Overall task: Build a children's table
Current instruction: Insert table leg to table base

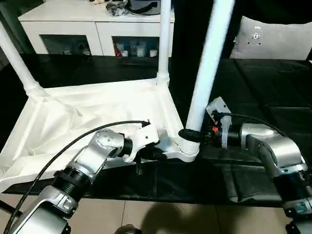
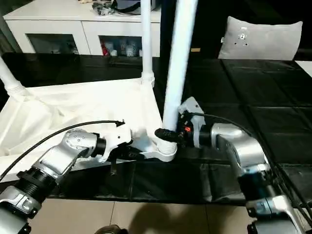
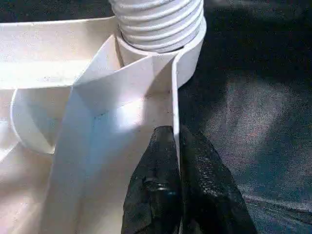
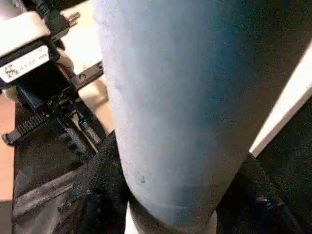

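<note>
- From the head views, the children's table lay upside down on the black bench, ribbed underside up. Two legs already stood in the far corner sockets, the far-left leg leaning and the far-right leg upright. A third leg rose from the near-right corner socket. The left gripper sat at the near rim just left of that socket, and the right gripper closed in on the leg's base from the right.
- I judged the leg not fully seated, since it tilted a little to the right. If it were turned while tilted, the thread could cross and jam. The long leg could also lever the light top up off the bench.
- From the left wrist view, the left gripper's fingers were pinched together on the table's thin rim wall, with the ribbed thread of the leg sitting in the socket just beyond. That was a narrow hold, and a hard twist on the leg could pull the rim out of it.
- From the right wrist view, the right gripper's fingers were clamped round the leg's base, one on either side. On smooth tapered plastic, I thought the fingers might slip.
</note>
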